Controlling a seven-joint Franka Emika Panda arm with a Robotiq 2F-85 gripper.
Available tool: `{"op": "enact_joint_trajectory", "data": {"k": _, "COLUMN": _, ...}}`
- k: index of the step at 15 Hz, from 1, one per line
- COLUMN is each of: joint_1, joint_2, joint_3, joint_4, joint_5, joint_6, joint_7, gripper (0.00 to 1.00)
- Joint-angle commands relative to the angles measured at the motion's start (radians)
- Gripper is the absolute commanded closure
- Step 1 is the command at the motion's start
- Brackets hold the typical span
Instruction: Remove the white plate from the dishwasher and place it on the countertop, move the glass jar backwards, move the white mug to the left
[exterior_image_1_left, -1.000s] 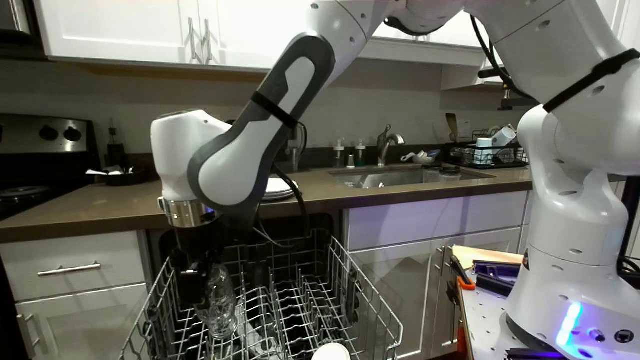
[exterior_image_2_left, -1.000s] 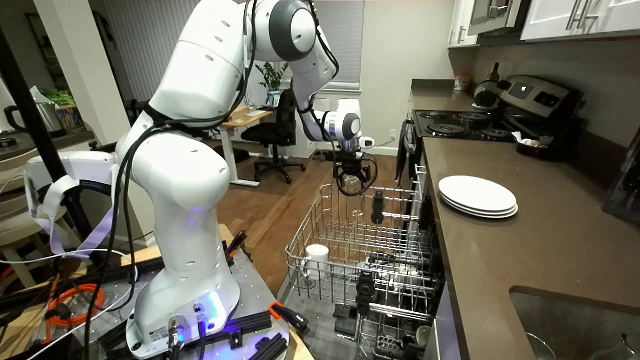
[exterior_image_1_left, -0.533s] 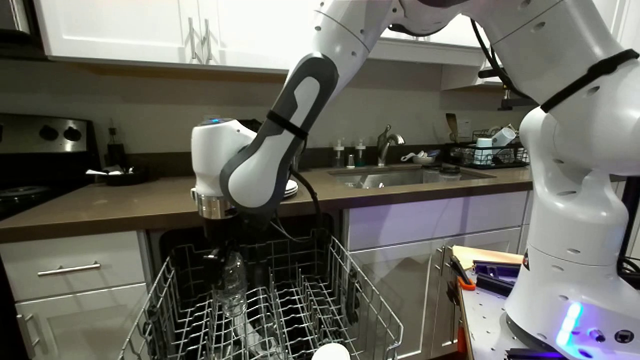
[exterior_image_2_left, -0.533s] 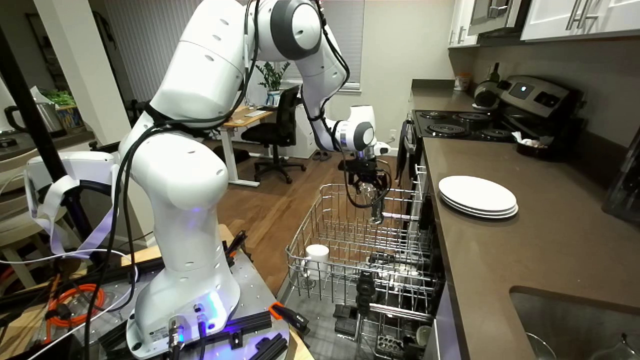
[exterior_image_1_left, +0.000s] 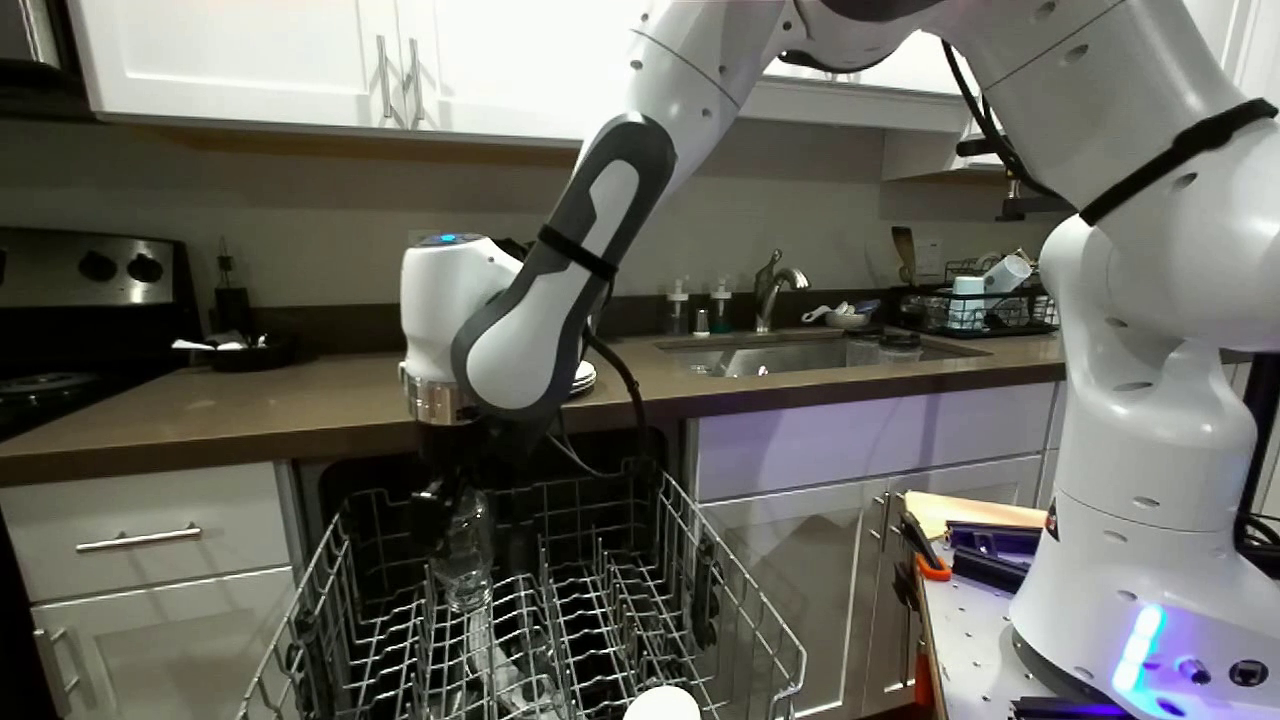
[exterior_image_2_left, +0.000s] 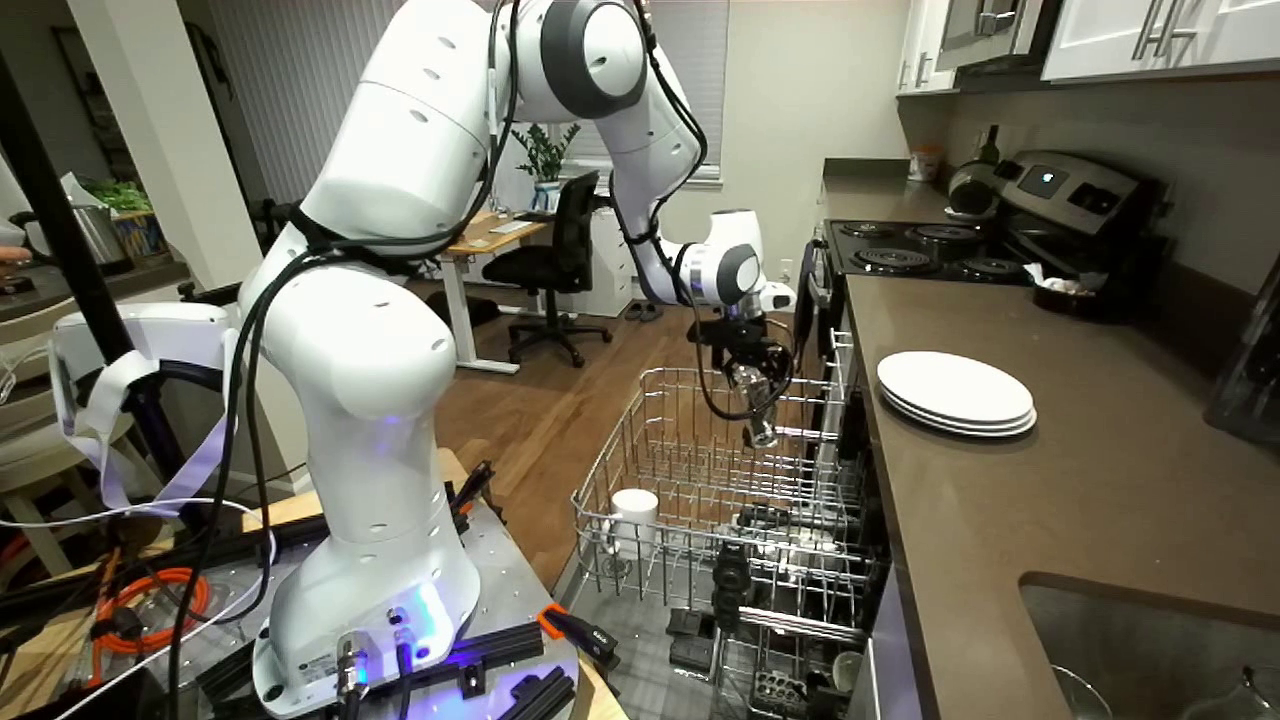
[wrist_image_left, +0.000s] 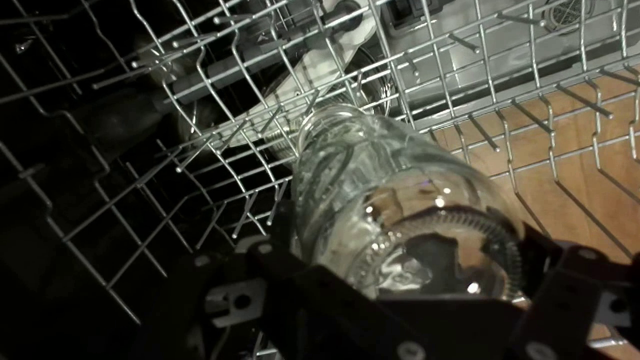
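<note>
Black on clear at centre of the wrist view: clamping the glass jar (wrist_image_left: 390, 200) between fingers (wrist_image_left: 537, 245), tilted mouth-down over the dishwasher rack (wrist_image_left: 494, 105), presumably for draining.

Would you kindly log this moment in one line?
jar: gripped by jaws, rack contact unclear; mug: in rack; plates: stacked on counter

Upended glass jar (wrist_image_left: 395, 200), racked white mug (exterior_image_2_left: 635, 518), plates (exterior_image_2_left: 955, 387) on countertop (exterior_image_2_left: 1090, 490)
</note>
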Motion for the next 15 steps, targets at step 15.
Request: {"op": "enact_joint_trajectory", "data": {"k": 15, "joint_1": -0.102, "joint_2": 0.065, "joint_3": 0.002, "joint_4": -0.002, "joint_5": 0.088, "joint_6": 0.189, "joint_7": -0.005, "gripper": 0.33}}
